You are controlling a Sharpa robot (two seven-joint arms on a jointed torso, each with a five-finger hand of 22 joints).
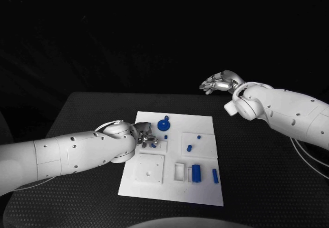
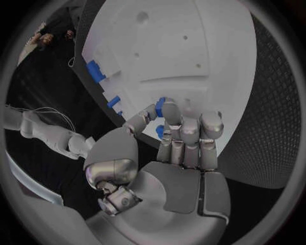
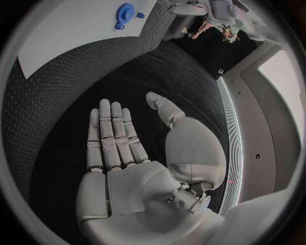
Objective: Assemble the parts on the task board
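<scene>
The white task board (image 1: 206, 190) lies in the middle of the black table. My left hand (image 1: 145, 137) is low over the board's left side, fingers curled; in the left wrist view the thumb and fingertips (image 2: 181, 122) pinch a small blue part (image 2: 167, 105). A round blue part (image 1: 164, 125) stands just beyond that hand. Two small blue pegs (image 1: 198, 137) (image 1: 189, 148) sit mid-board. A blue cylinder (image 1: 197, 173) and a blue bar (image 1: 215, 176) lie near the front right. My right hand (image 1: 220, 81) is raised past the table's far edge, flat and empty (image 3: 121, 148).
The board has square raised plates (image 1: 149, 168) at its front left and a slot (image 1: 179, 172) beside the cylinder. Bare black tabletop (image 1: 267, 161) surrounds the board on all sides. The right wrist view catches a board corner (image 3: 64, 35) with the round blue part (image 3: 125, 10).
</scene>
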